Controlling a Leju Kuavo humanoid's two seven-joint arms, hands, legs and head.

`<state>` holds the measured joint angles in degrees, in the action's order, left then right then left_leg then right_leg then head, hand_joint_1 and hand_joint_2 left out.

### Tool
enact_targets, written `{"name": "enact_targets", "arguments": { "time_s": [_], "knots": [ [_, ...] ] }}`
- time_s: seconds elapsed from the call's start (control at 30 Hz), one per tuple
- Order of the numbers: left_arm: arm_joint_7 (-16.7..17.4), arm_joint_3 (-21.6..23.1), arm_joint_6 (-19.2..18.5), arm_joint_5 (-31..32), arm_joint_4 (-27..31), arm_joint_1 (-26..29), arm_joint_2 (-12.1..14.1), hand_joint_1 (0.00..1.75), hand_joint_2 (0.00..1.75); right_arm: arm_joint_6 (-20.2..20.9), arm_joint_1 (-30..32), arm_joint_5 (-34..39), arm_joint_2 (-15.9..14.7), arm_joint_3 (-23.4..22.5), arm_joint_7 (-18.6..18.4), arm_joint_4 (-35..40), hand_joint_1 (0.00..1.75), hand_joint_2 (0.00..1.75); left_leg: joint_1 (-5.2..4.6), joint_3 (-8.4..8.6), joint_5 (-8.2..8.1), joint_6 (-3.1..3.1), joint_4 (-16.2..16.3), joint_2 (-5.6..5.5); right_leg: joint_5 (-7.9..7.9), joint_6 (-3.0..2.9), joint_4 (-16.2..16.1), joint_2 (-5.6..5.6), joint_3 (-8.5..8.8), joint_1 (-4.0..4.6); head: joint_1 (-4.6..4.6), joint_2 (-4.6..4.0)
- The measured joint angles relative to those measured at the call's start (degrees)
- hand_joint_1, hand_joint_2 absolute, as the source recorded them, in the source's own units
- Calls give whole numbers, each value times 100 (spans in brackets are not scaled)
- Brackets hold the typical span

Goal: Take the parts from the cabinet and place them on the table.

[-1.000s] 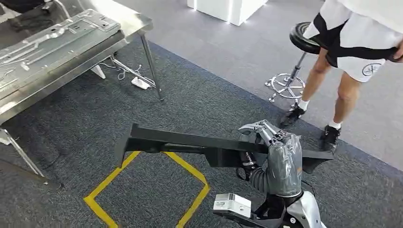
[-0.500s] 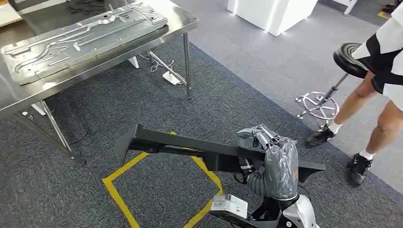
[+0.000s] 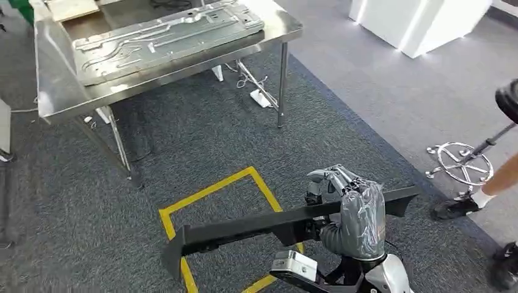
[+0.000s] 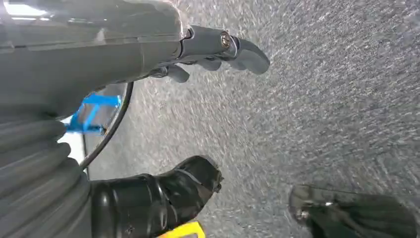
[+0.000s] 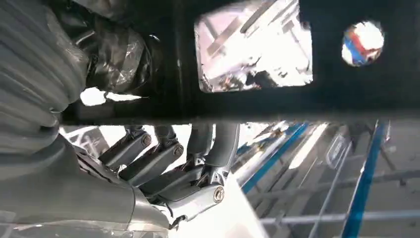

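so the biggest thing here is the steel table [image 3: 58, 101] off ahead and to the left, already carrying a big stamped sheet-metal panel [image 3: 165, 38] that covers most of the top; my guess is that's the drop-off spot, and the free strip along its near edge and the space at both ends look like the only room for another part; on the carpet between robot and table there's a yellow taped square [image 3: 211, 189], probably a standing marker, so the robot looks mid-carry rather than at the placing stage

the part itself is a long black bar-shaped piece [image 3: 244, 227] with angled ends; it's held roughly level across the front of the body, low, well apart from the table; it's gripped toward its right end, so the left end sticks out a long way

right hand [image 3: 342, 192] is clenched around the bar, fingers [image 5: 163, 153] curled over its edge in the wrist view, forearm pointing up and forward; left hand [image 4: 218, 52] hangs toward the floor holding nothing, fingers loosely apart; a person's shoe [image 3: 452, 207] and a stool base [image 3: 459, 163] are off to the right
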<state>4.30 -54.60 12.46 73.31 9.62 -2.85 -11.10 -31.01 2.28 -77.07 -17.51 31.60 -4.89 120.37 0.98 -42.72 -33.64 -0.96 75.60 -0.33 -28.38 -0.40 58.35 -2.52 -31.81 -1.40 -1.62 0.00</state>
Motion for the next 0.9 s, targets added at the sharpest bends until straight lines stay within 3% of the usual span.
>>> {"name": "enact_targets", "arguments": {
  "time_s": [0.07,0.1,0.13,0.17,0.27,0.3,0.33,0.37,0.4,0.43,0.47,0.5,0.53,0.6,0.63,0.67,0.73,0.77,0.8,0.9],
  "knots": [
    [-46,37,-72,114,0,21,0,0,175,-48,153,189,-193,-123,-114,191,175,175,3,369,411,13,-674,49,-31,35,10,-157,22,-6,0,0],
    [-52,61,-76,146,0,25,0,0,175,-92,260,352,-348,-239,-127,326,175,175,-4,671,651,47,-1211,170,-55,60,11,-230,56,-7,2,0],
    [-68,79,-67,164,0,22,0,0,175,-158,411,495,-508,-388,-116,473,175,175,-34,882,730,97,-1606,470,-78,93,8,-294,88,2,0,0],
    [-81,103,-52,175,0,13,-2,0,175,-217,583,586,-636,-543,-94,608,175,175,-125,924,675,144,-1685,600,-107,142,33,-377,86,47,0,0],
    [-100,153,-24,177,0,49,-15,0,175,-276,864,730,-957,-959,4,944,175,175,-139,849,678,221,-1677,378,-105,220,-25,-544,151,53,-2,0],
    [-103,155,-22,179,0,38,-20,0,175,-278,920,730,-1019,-1041,24,1010,175,175,-96,945,708,274,-1766,300,-142,275,-36,-567,197,39,-2,0],
    [-103,162,-13,186,0,46,-46,0,175,-273,953,728,-1064,-1121,70,1049,175,175,-71,987,736,306,-1820,236,-233,296,69,-247,192,9,-11,0],
    [-94,170,0,203,0,32,-50,0,175,-278,1008,715,-1088,-1187,111,1093,175,175,-60,1000,748,340,-1826,188,-417,286,338,5,71,1,-7,0],
    [-92,175,20,199,0,15,-50,0,175,-273,1061,695,-1097,-1235,151,1123,175,175,-55,992,753,362,-1825,118,-633,287,750,142,-134,0,-15,0],
    [-94,175,35,148,0,0,-50,0,175,-249,1094,669,-1097,-1250,205,1126,175,175,-60,992,751,372,-1823,45,-834,297,1220,205,-375,2,-17,0],
    [-109,175,64,92,0,-1,-55,0,175,-184,1094,617,-1090,-1239,271,1119,175,175,-72,988,753,377,-1813,-43,-933,304,1597,228,-590,2,-15,0],
    [-127,175,75,74,0,-3,-57,0,175,-146,1089,568,-1082,-1228,304,1112,175,175,-78,988,753,376,-1799,-130,-874,302,1689,229,-665,2,-15,0],
    [-138,173,77,48,0,-4,-57,0,175,-109,1078,524,-1058,-1215,321,1101,175,175,-78,993,747,373,-1779,-220,-674,297,1513,230,-608,0,-17,0],
    [-138,170,79,33,0,2,-61,0,175,-72,1035,470,-1012,-1195,330,1073,175,175,-70,993,726,346,-1721,-399,-125,277,656,309,-239,-13,-17,0],
    [-138,168,79,17,0,4,-72,0,175,-42,988,444,-990,-1178,338,1062,175,175,-65,974,709,322,-1686,-477,-4,250,219,534,-63,-37,-17,0],
    [-133,162,75,4,0,-9,-74,0,175,37,901,371,-942,-1136,327,1027,175,175,-102,926,707,287,-1651,-536,-89,233,137,776,-29,-43,-17,0],
    [-59,160,14,54,0,-3,-74,0,175,238,684,60,-800,-1030,184,929,175,175,-72,877,737,220,-1671,-624,-70,196,106,702,-51,-15,-15,0],
    [-8,160,-20,98,0,0,-74,0,175,330,561,-24,-763,-990,122,876,175,175,-72,885,721,225,-1633,-634,-50,192,47,688,-56,-52,-13,0],
    [48,160,-46,118,0,11,-72,0,175,393,462,-33,-736,-962,46,839,175,175,-79,889,759,408,-1696,-617,-40,211,57,677,-41,-41,-11,0],
    [112,160,-103,164,0,30,-74,0,175,577,315,-9,-728,-940,-171,767,175,175,-72,904,768,364,-1724,-630,-31,169,54,646,-42,-28,-15,0]
  ]
}}
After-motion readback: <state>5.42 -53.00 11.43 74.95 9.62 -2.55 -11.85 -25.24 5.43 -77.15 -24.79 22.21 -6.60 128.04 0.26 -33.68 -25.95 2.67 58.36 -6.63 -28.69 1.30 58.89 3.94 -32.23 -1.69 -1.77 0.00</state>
